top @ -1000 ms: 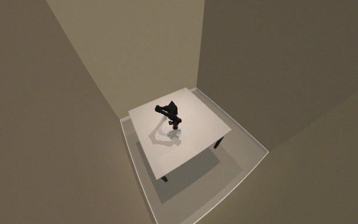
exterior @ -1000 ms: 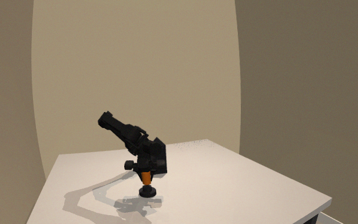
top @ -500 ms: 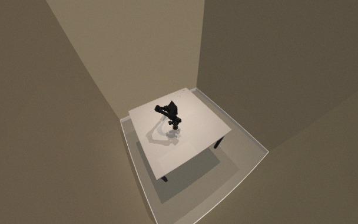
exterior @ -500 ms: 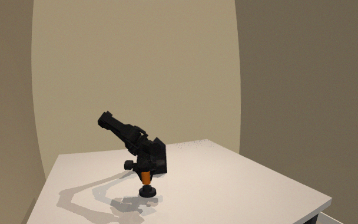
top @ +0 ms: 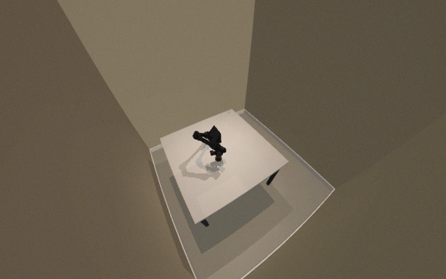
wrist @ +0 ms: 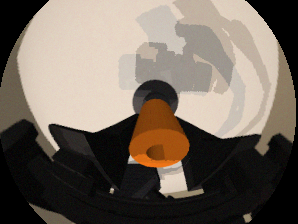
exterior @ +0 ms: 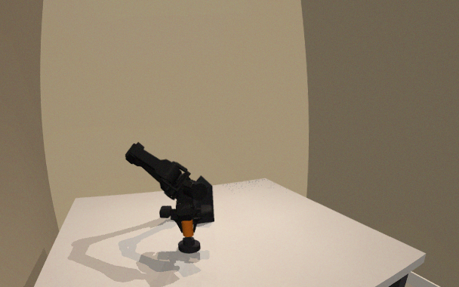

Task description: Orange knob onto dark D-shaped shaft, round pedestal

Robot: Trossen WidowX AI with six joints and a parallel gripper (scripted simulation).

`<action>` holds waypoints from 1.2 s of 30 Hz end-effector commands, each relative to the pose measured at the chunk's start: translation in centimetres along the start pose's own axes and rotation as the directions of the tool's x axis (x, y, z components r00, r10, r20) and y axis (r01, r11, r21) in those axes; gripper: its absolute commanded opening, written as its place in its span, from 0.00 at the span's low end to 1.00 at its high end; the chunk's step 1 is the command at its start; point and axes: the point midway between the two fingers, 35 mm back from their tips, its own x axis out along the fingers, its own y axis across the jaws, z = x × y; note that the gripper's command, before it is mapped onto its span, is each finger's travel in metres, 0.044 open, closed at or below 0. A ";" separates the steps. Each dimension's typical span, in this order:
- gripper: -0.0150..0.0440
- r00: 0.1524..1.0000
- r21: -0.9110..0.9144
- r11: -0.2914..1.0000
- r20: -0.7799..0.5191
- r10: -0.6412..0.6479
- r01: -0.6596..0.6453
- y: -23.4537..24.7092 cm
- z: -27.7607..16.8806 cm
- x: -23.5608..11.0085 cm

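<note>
Looking from the top view: the arm (top: 210, 139) is reaching over the middle of the pale worktop (top: 254, 154); the knob and pedestal are too small to make out here.
Exterior view, knob: the pincer (exterior: 187, 223) is closing on the orange knob (exterior: 187, 227), with jaws standing partly apart because the knob's body is filling the gap.
Exterior view, placing: the knob is hanging upright directly over the round pedestal (exterior: 189, 245), its lower end just at the pedestal's top; I judge this is lining the hole up with the shaft, which is hidden here.
Exterior view, progress: orange is showing full height above the pedestal, so the knob is probably not seated yet.
Wrist view, look: the knob (wrist: 158, 135) is appearing as a smooth orange cylinder, widened toward the camera, with a dark hole in its near end.
Wrist view, target: the dark pedestal (wrist: 154, 91) is peeking out just beyond the knob's far end, centred on it.
Wrist view, flat side: I cannot tell the shaft's flat from here.
</note>
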 end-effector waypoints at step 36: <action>0.25 1.000 0.206 0.979 0.003 0.000 -0.001 -0.2 0.0 -0.2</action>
